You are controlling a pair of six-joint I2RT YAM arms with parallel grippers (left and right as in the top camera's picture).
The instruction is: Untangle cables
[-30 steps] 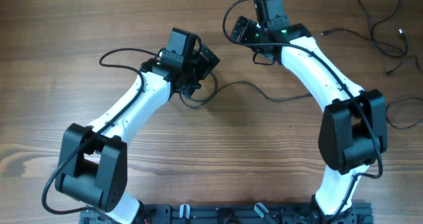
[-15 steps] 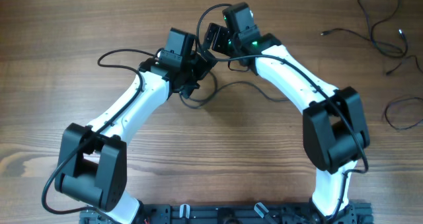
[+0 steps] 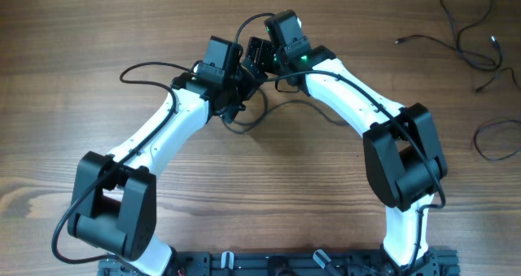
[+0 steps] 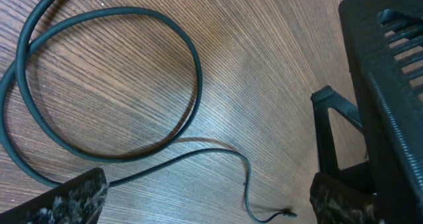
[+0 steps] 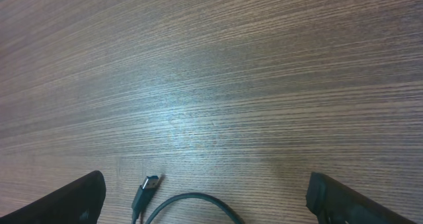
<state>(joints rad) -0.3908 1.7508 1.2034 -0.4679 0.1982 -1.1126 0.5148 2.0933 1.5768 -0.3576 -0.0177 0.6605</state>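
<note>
One black cable (image 3: 286, 105) lies on the wooden table in the middle, partly under both arms. In the left wrist view it forms a loop (image 4: 192, 59), and a thin wire runs off to a tiny tip (image 4: 287, 213). In the right wrist view a USB-like connector (image 5: 149, 184) and a curved stretch of cable (image 5: 198, 201) lie between the fingers. My left gripper (image 3: 247, 81) (image 4: 205, 204) is open, well above the thin wire. My right gripper (image 3: 256, 54) (image 5: 211, 201) is open over the connector, close against the left gripper. Neither holds anything.
More thin black cables lie loosely curled at the far right (image 3: 472, 40), with another loop at the right edge (image 3: 492, 142). The right gripper's black body (image 4: 383, 85) fills the right side of the left wrist view. The left arm's own thick cable (image 3: 151, 68) arches over its forearm.
My right arm has swung left from the upper middle of the table until its gripper sits beside the left gripper. The left arm has not moved.
</note>
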